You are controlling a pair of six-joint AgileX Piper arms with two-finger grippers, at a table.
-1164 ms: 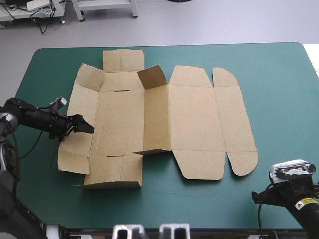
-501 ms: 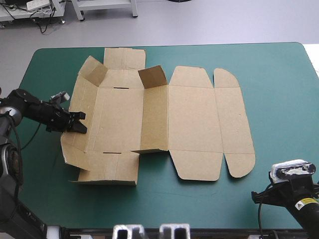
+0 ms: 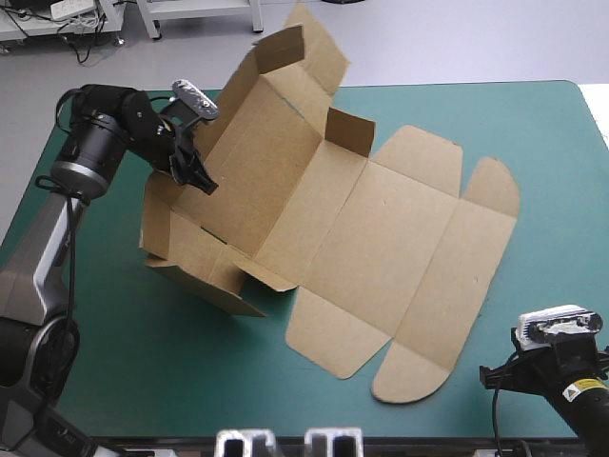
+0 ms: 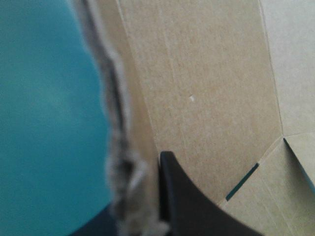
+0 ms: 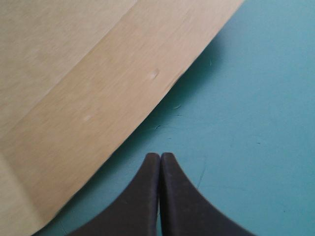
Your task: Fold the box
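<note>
Lifting stage: your left gripper, clamped on the left wall of the box, has raised that side from flat on the teal-green cover to a steep tilt and swung the sheet round. The box's right half lies on the cover. Your right gripper, fingers pressed together and empty, sits just beside the near edge. By this showing, wall-raising has only begun and nothing is tucked.

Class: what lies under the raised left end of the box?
The left hand holds that end of the box up. Beneath it only teal-green cover shows at the edges; the rest is hidden by the board.
</note>
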